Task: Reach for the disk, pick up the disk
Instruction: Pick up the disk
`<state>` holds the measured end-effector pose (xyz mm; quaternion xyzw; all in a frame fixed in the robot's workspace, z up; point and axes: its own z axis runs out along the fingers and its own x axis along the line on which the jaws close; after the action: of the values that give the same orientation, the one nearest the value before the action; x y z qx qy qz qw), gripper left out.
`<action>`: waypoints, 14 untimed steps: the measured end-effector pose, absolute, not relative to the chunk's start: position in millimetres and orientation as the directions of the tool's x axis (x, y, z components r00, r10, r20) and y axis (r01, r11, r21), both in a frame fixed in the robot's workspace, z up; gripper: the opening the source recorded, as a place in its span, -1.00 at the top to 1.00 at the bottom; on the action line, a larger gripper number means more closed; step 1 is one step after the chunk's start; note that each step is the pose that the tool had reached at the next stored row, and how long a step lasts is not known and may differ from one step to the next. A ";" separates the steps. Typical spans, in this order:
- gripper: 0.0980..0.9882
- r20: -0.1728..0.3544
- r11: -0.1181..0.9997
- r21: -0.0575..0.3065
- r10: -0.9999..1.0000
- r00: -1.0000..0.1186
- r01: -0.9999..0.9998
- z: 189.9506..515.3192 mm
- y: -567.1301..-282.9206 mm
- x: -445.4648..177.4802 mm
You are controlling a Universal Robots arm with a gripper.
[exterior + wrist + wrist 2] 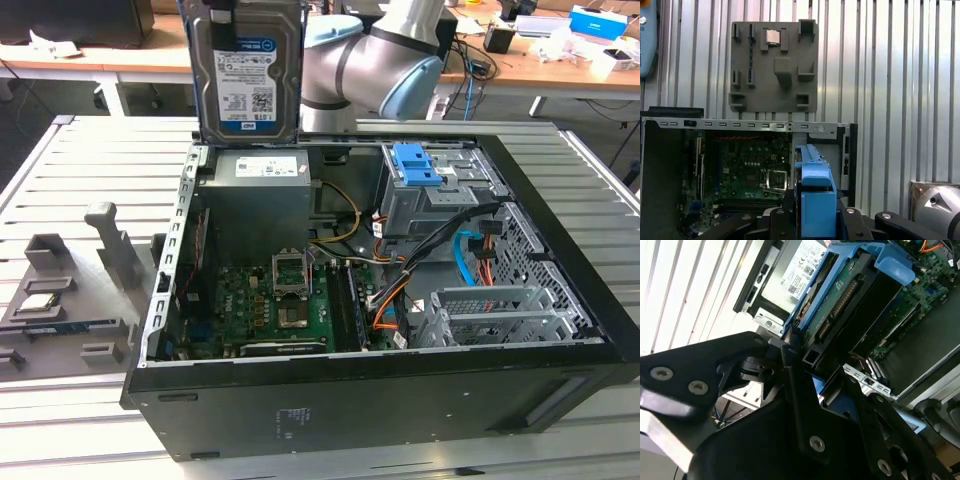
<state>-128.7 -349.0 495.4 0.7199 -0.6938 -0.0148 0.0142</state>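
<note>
1. Up in the air with the disk (247, 75): upright, labelled face toward the exterior view, clear above the open computer case (560, 330), over its power-supply corner.
2. Clamped by the gripper (815, 222), jaws pressed on the disk's broad faces from either side, or so it seems in both wrist views, the contact being partly hidden.
3. Beneath, inside the case, a green motherboard (270, 300) and a blue-latched drive cage (430, 205).
4. Beside the case, on the slatted table (90, 150), a grey fixture tray (774, 70) carrying a small square chip (772, 36).
</note>
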 end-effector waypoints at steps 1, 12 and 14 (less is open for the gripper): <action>0.39 -0.002 -0.037 0.041 -0.999 0.037 -0.998 495.4 -348.9 -121.0; 0.39 -0.002 -0.037 0.043 -0.999 0.037 -0.998 495.5 -347.8 -57.2; 0.39 -0.002 -0.037 0.044 -0.999 0.037 -0.998 495.4 -347.5 -48.8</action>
<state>-48.8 -347.5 495.4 0.7199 -0.6937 -0.0158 0.0150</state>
